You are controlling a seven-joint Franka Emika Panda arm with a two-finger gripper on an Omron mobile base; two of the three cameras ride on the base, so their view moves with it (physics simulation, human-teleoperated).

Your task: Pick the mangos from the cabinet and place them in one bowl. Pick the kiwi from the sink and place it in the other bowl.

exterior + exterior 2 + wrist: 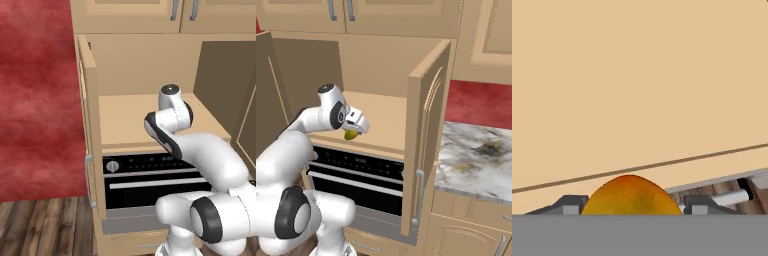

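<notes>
A yellow-orange mango (631, 196) with a green tinge sits between my two fingertips (569, 205), and my gripper (632, 206) is shut on it. From the right base view, the gripper (357, 127) hangs just over the front edge of the cabinet's tan shelf (387, 116), with the mango (350, 134) below the hand. The cabinet (142, 60) stands open, its panelled door (426, 135) swung out to the right of the arm. Plain tan shelf (637, 75) lies beyond the fruit in the hand view.
A black oven panel (150, 170) with a knob sits under the shelf. The left cabinet door (88, 110) stands out edge-on beside a red wall (35, 100). A marble counter (476, 155) lies to the right. Closed upper cabinets (396, 15) hang above.
</notes>
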